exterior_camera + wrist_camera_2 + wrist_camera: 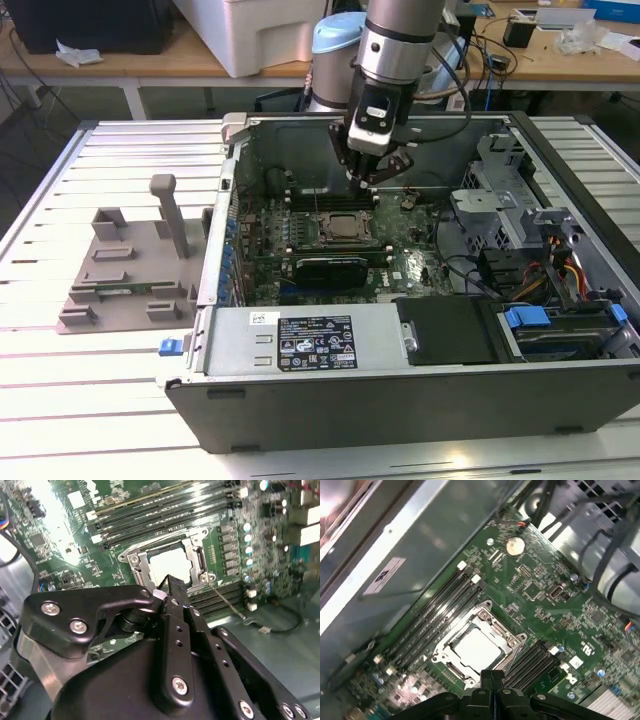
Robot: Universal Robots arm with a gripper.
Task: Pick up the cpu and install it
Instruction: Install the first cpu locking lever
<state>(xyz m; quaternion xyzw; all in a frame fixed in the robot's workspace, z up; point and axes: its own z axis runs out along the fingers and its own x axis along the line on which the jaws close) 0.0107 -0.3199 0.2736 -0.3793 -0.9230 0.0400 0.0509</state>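
We see the gripper hanging inside the open computer case, a little above the green motherboard. Its black fingers are pressed together at the tips in the first wrist view, and they pinch nothing; the matte black links carry small shiny screws (they look like round steel heads).

The cpu lies flat in the socket on the board, directly under the fingertips and apart from them. Its top plate is smooth, pale silvery metal, square with softly rounded corners, and it reflects the light almost white in both wrist views. Around it stands the socket frame, a bright stamped metal square with a screw at a corner.

On two opposite sides of the socket run long, narrow, dark memory slots with white end clips. In the exterior view a long black expansion card sits just beside the socket, and a grey moulded fixture rests on the ribbed metal table at the exterior view's left
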